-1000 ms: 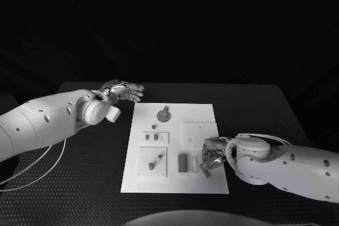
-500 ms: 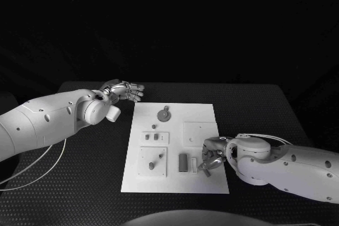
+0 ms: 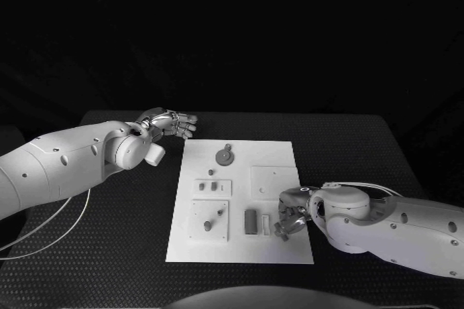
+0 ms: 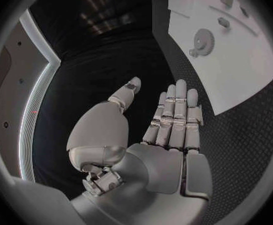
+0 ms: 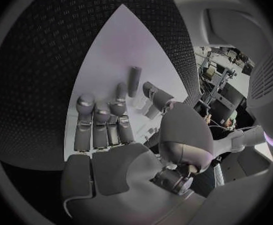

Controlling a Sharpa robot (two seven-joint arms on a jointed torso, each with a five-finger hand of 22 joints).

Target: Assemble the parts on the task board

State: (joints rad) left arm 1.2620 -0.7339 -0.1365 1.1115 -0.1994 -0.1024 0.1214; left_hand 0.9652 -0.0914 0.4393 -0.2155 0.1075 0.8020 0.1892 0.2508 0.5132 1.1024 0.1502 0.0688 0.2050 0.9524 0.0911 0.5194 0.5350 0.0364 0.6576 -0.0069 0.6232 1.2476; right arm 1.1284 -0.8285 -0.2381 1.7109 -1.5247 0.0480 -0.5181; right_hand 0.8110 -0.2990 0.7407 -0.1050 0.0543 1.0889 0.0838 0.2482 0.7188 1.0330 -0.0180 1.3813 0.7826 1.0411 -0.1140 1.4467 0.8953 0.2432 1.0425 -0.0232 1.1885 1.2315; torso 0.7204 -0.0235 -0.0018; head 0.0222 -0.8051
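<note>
Black textured surface point(image 3: 126, 255) carries the white task board point(image 3: 242, 249) at its middle, long side running away from the robot.

Left robot hand point(image 3: 170, 125): hovers over the surface just beyond the far-left corner of the task board. The left wrist view shows its fingers point(image 4: 174, 117) extended side by side, thumb set apart, palm bare. It holds nothing and touches no part.

Right robot hand point(image 3: 290, 215): positioned over the near-right area of the task board, fingers pointing down toward the plate. In the right wrist view the fingers point(image 5: 102, 125) lie extended over the white plate, fingertips just short of a dark cylindrical peg point(image 5: 134, 81) that lies on the board. The thumb point(image 5: 158, 99) reaches forward beside them. Nothing is pinched between thumb and fingers.

Parts relative to the right robot hand:
- A dark bar point(image 3: 251, 222) lies next to an empty slot just beside the fingertips, on the side toward the left robot hand.
- A square block with two small pegs point(image 3: 209, 221) lies farther on that same side.
- A smaller block with two inserts point(image 3: 212, 187) lies beyond it.
- A plain square plate point(image 3: 271, 181) lies just beyond the hand.

A round gear point(image 3: 224, 157) lies at the far end of the board, nearer the left robot hand.
</note>
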